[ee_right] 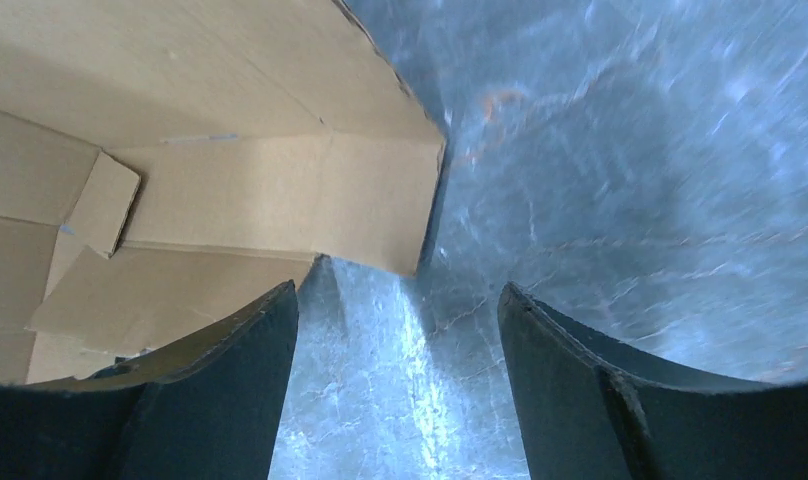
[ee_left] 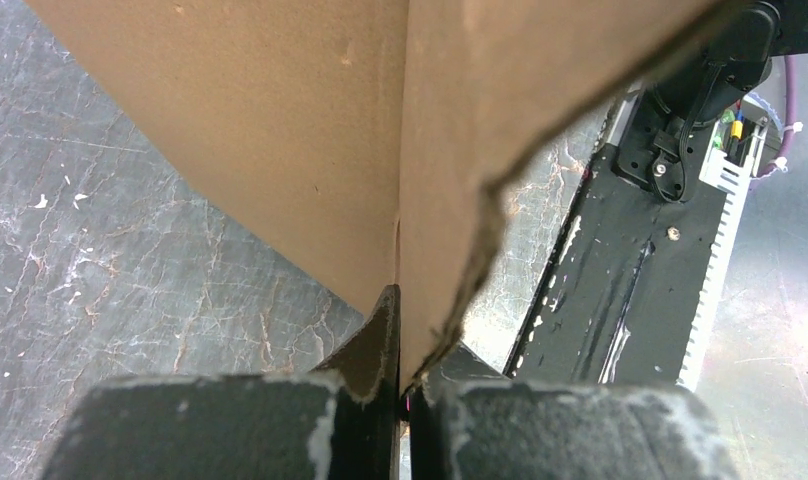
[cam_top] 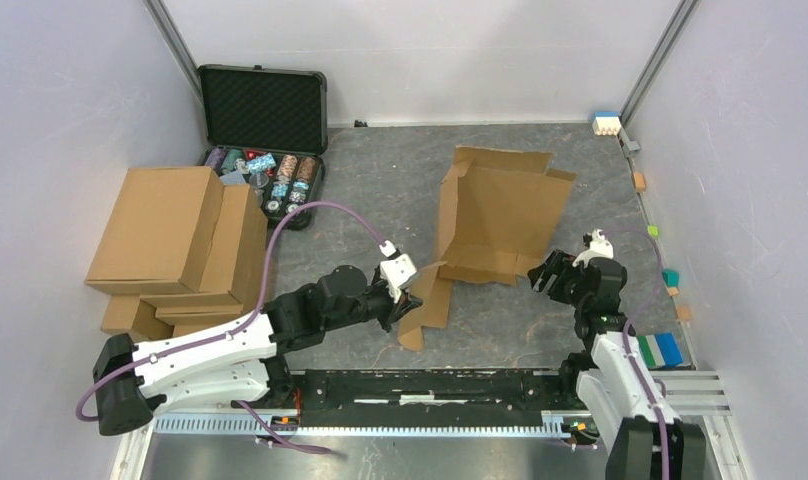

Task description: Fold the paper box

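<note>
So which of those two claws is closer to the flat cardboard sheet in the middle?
Left. The left gripper is shut on the paper box at its near left corner. The right gripper hangs open just beside the near right corner, holding nothing.

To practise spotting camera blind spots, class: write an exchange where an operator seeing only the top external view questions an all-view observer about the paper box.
Operator: Is the left end effector actually gripping the paper box?
Observer: Yes, the left wrist view shows its fingers pinched shut on a cardboard edge.
Operator: And the right end effector?
Observer: Its wrist view shows the fingers spread, nothing between them; a box corner sits just beyond them.
</note>
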### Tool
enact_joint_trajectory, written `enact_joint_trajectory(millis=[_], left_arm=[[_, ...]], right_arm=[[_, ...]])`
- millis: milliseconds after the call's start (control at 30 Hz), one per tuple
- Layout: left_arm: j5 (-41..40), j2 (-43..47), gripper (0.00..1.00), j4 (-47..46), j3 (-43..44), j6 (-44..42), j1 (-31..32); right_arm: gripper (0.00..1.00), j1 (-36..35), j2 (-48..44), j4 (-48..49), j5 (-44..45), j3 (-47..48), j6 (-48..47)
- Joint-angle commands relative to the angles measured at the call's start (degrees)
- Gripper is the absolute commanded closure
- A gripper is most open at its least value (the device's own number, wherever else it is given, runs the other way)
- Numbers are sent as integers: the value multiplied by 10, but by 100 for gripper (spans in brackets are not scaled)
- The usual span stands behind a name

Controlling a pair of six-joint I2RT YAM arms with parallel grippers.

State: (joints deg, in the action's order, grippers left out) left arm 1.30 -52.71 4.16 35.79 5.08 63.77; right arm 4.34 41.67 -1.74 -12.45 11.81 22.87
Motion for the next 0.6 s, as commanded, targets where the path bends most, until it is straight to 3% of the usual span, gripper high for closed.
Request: enact_joint_trajectory(millis=[0, 133, 333, 567], left_arm=[[-27, 14, 98, 17, -14, 3, 3], [-25, 27, 98, 12, -23, 13, 3], [-18, 35, 98, 5, -35, 19, 3], [-18, 35, 98, -5, -40, 19, 3]], right_arm=[[21, 31, 50, 107, -83, -24, 59], [21, 78, 93, 204, -120, -59, 110], [23, 103, 176, 264, -144, -59, 130], [35, 102, 249, 333, -191, -78, 162]])
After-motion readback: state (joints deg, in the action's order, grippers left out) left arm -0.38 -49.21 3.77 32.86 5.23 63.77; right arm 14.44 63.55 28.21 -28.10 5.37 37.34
